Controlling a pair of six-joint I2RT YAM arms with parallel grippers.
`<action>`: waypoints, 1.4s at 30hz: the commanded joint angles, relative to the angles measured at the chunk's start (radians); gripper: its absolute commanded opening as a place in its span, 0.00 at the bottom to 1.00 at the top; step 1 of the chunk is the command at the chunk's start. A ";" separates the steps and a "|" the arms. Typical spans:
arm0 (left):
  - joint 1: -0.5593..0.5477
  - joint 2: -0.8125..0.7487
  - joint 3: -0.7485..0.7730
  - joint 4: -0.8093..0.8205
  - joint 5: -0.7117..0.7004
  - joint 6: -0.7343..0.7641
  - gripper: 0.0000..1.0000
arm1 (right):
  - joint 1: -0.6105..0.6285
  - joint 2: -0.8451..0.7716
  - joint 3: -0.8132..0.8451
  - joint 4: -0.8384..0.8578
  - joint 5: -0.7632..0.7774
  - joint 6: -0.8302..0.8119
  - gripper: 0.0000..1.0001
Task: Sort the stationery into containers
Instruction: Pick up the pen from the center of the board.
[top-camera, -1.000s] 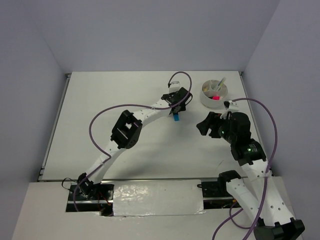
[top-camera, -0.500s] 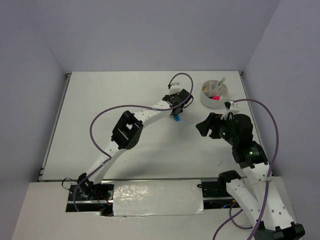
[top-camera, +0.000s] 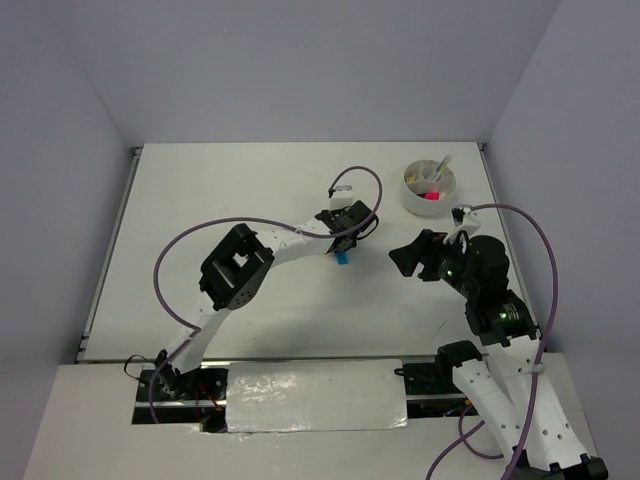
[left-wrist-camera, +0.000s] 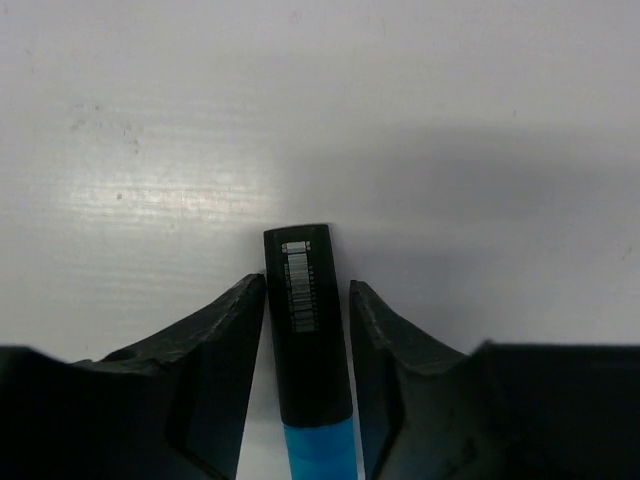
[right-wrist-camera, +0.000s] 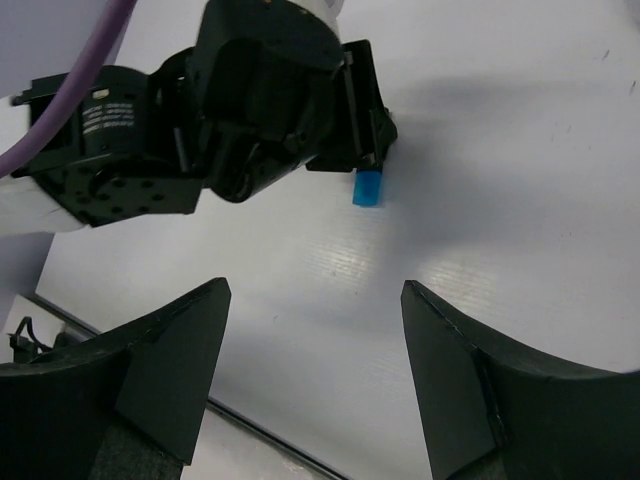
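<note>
Left gripper (left-wrist-camera: 306, 295) is seen partly open around the blue-and-black highlighter (left-wrist-camera: 305, 350), mid-frame in the top view. Right gripper (right-wrist-camera: 313, 300) is held wide, empty. Several pieces are already lodged in the bowl (top-camera: 415, 207), upper right; this one is yet to be delivered.

Leftward of the right end effector (top-camera: 400, 262), the left arm (top-camera: 295, 238) blocks passage.

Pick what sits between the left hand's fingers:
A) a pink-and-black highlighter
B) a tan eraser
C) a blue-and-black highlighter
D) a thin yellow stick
C: in the left wrist view, the left hand has a blue-and-black highlighter between its fingers, showing a black barrel with a blue end.
</note>
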 joint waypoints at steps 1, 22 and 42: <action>-0.032 0.060 -0.185 -0.117 0.226 -0.009 0.54 | 0.010 -0.011 -0.022 0.042 -0.013 0.005 0.77; -0.061 -0.528 -0.467 0.040 0.177 -0.270 0.00 | 0.037 -0.038 -0.341 0.398 -0.107 0.135 0.77; -0.132 -0.840 -0.559 -0.055 0.004 -0.741 0.00 | 0.702 0.150 -0.446 0.949 0.576 0.244 0.73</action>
